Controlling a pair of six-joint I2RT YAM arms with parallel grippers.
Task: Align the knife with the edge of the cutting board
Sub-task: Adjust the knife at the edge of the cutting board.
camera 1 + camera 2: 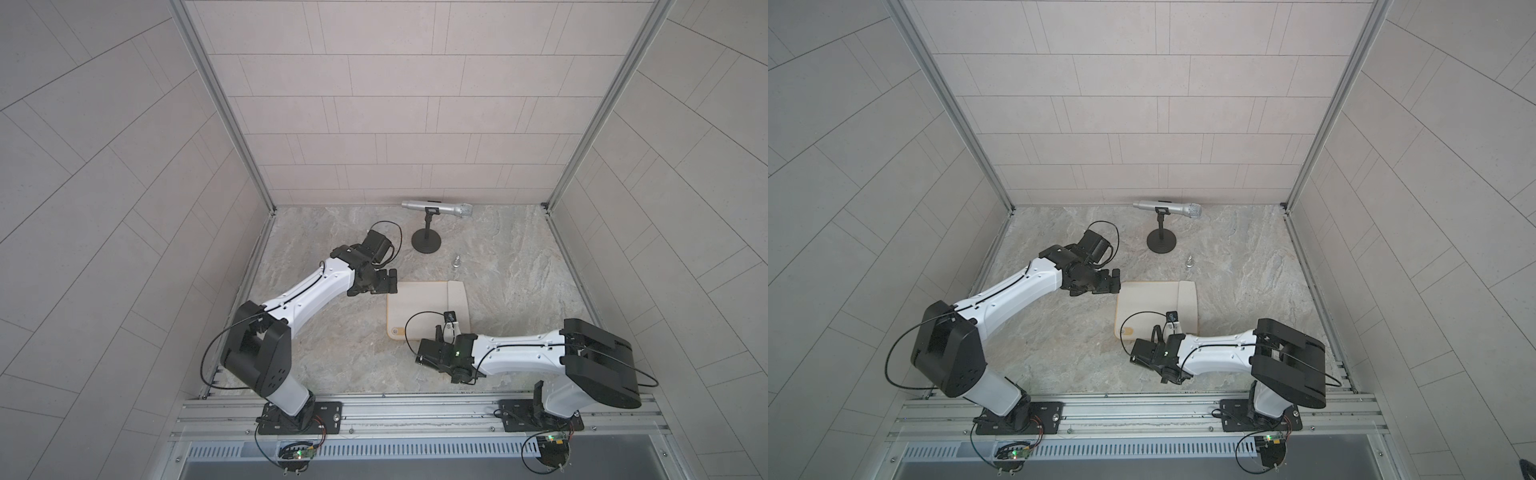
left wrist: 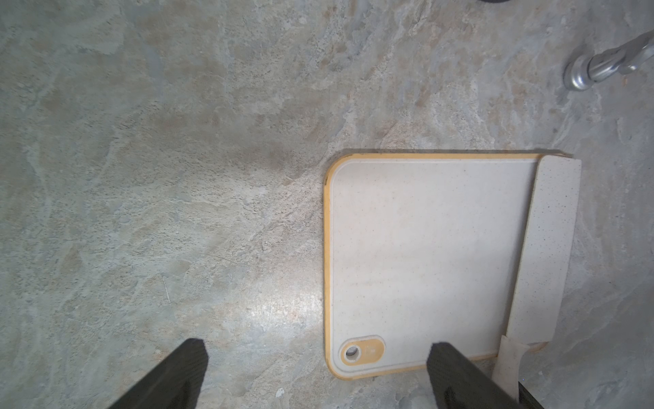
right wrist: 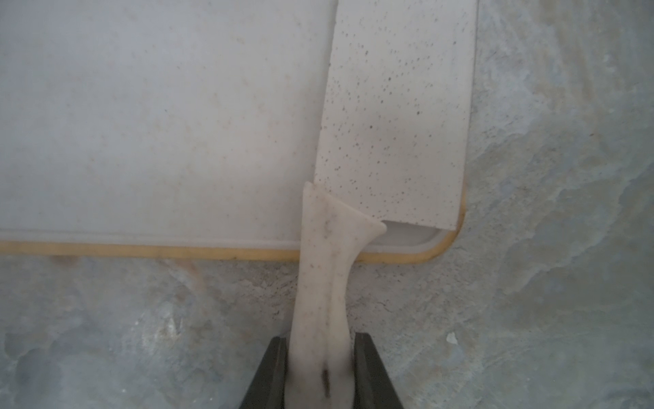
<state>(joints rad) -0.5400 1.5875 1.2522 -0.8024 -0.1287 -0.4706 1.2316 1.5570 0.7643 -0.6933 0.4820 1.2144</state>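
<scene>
The cream cutting board [image 1: 419, 307] with its tan rim lies flat on the stone table in both top views, also [image 1: 1150, 307]. The knife [image 3: 396, 113] rests with its pale speckled blade [image 2: 552, 248] along the board's right edge, slightly slanted. Its beige handle [image 3: 323, 283] sticks out past the near edge. My right gripper [image 3: 320, 341] is shut on the handle's end. My left gripper [image 2: 317, 343] hangs open over the board's far left corner [image 1: 390, 286], holding nothing. The oval hole [image 2: 361, 352] sits at one board corner.
A silver microphone [image 1: 436, 208] on a black round-based stand [image 1: 427, 242] stands near the back wall. A small metal piece [image 1: 456, 262] lies between the stand and the board. Tiled walls close in the table at left, right and back.
</scene>
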